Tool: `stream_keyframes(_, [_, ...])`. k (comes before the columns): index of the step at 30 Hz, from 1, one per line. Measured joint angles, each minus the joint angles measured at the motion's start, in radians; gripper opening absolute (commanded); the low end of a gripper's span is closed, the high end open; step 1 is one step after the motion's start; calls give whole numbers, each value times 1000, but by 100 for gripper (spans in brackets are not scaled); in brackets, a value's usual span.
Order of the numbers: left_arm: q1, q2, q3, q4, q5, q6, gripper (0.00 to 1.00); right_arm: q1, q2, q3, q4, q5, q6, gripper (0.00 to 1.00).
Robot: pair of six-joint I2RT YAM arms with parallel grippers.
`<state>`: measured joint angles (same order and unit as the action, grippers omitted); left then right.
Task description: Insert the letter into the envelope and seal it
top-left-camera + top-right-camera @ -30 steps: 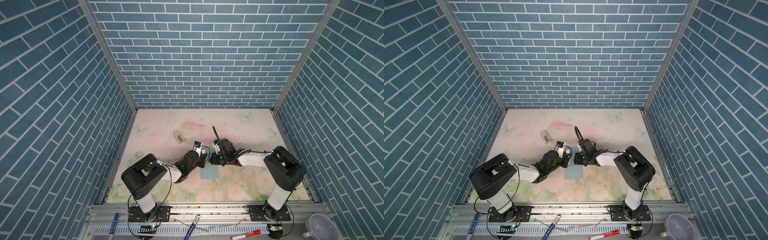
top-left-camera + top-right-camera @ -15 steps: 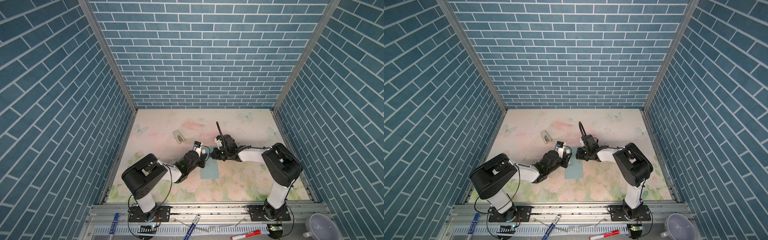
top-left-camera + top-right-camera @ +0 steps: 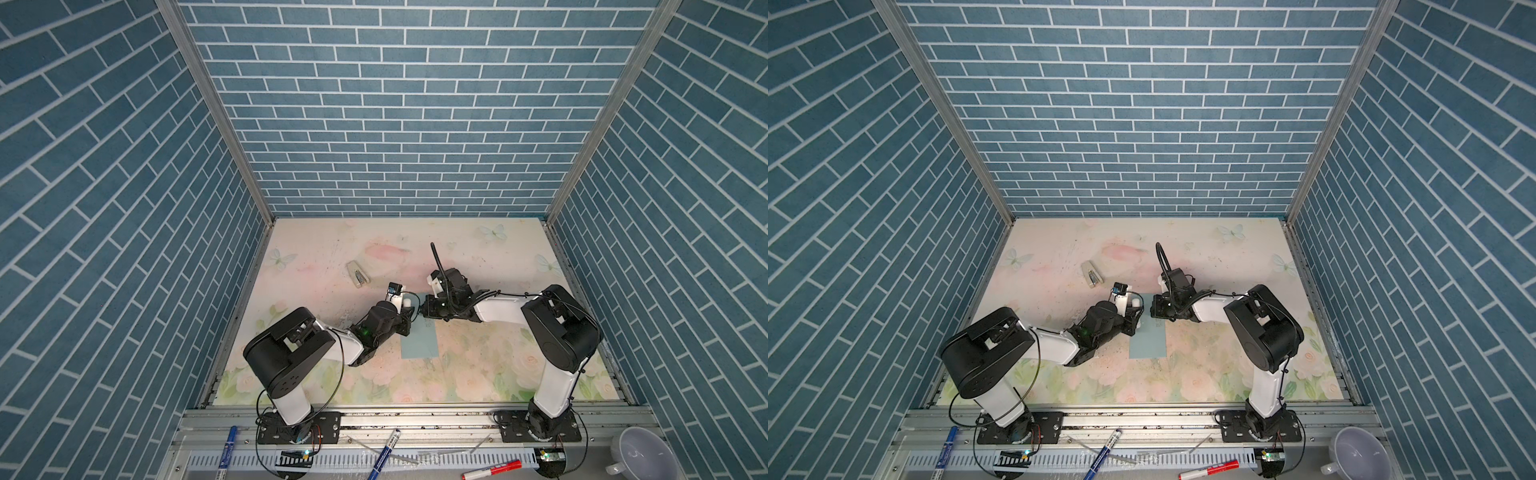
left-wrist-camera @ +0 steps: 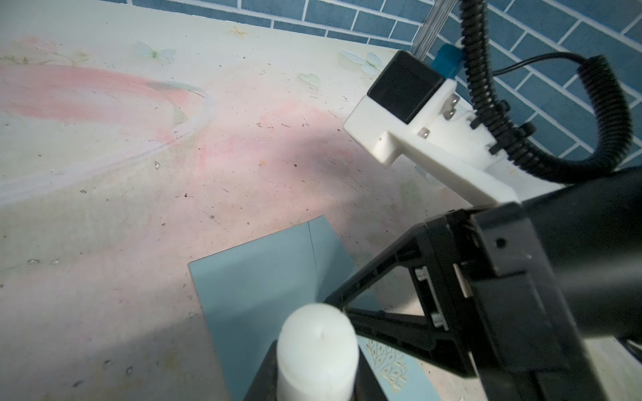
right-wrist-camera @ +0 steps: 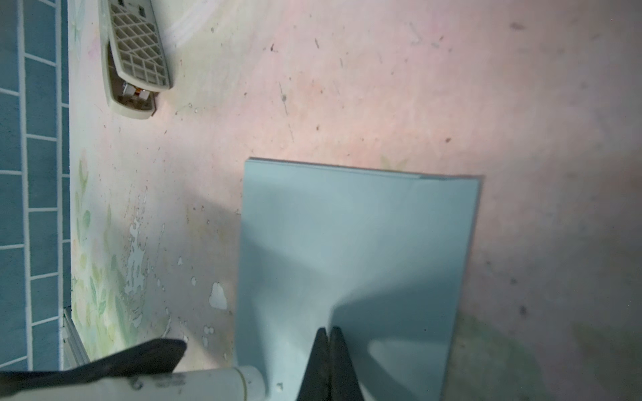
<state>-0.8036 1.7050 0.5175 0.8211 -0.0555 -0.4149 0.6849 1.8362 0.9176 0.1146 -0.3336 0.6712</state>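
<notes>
Nearest me, the long, flat teal-blue paper envelope point(image 3: 420, 343) lies matte and smooth on the scuffed floral table mat point(image 3: 332, 249), with its far end between both tools. My right gripper point(image 5: 328, 347) is pinched fully together on nothing. Its black wedge tips meet over that end, and I cannot tell whether they touch the paper. My left gripper point(image 3: 410, 316) clamps a smooth white round-ended cylinder point(image 4: 318, 350). Beyond lies a beige plastic stapler point(image 3: 358, 274) with a gridded underside.
</notes>
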Motion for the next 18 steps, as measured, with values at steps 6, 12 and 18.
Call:
stream_keyframes(6, [0,6,0,11,0,0,0,48,-4,0,-13,-4,0,0])
stream_keyframes(12, [0,6,0,13,0,0,0,60,-27,-22,-28,-3,0,0])
stream_keyframes(18, [0,6,0,13,0,-1,0,60,-62,-63,-29,-3,0,0])
